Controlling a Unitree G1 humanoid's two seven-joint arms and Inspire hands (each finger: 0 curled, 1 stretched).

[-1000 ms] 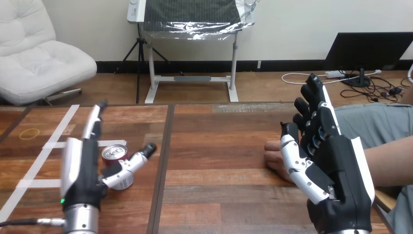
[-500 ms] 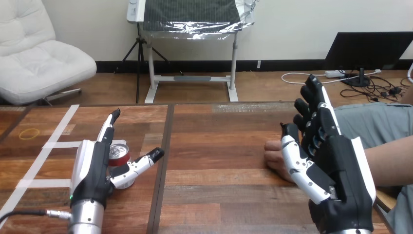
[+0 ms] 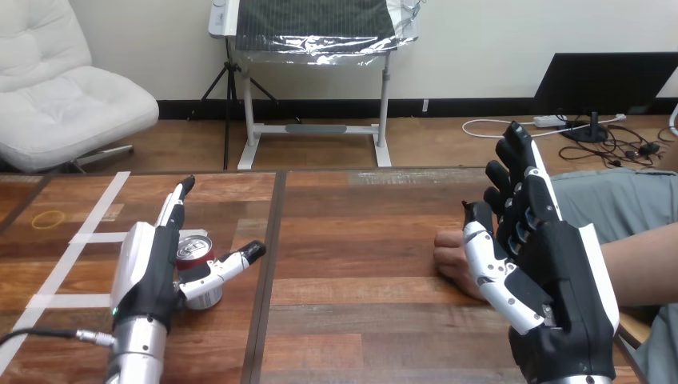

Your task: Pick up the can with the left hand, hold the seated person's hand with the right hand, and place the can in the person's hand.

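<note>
my left hand (image 3: 148, 268): moved in on can (image 3: 196, 250), fingers straight, thumb in front; no grip yet.
can: upright, ten o'clock.
my right hand (image 3: 552, 272): relaxed, near person's hand (image 3: 452, 256), two o'clock.

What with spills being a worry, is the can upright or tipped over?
Upright. The can stands on the table with its silver top facing up, right beside the open left hand.

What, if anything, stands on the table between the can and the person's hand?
Nothing visible. Bare table runs from the can to the person's hand; the right robot hand stands open just beside that hand, covering part of it.
</note>
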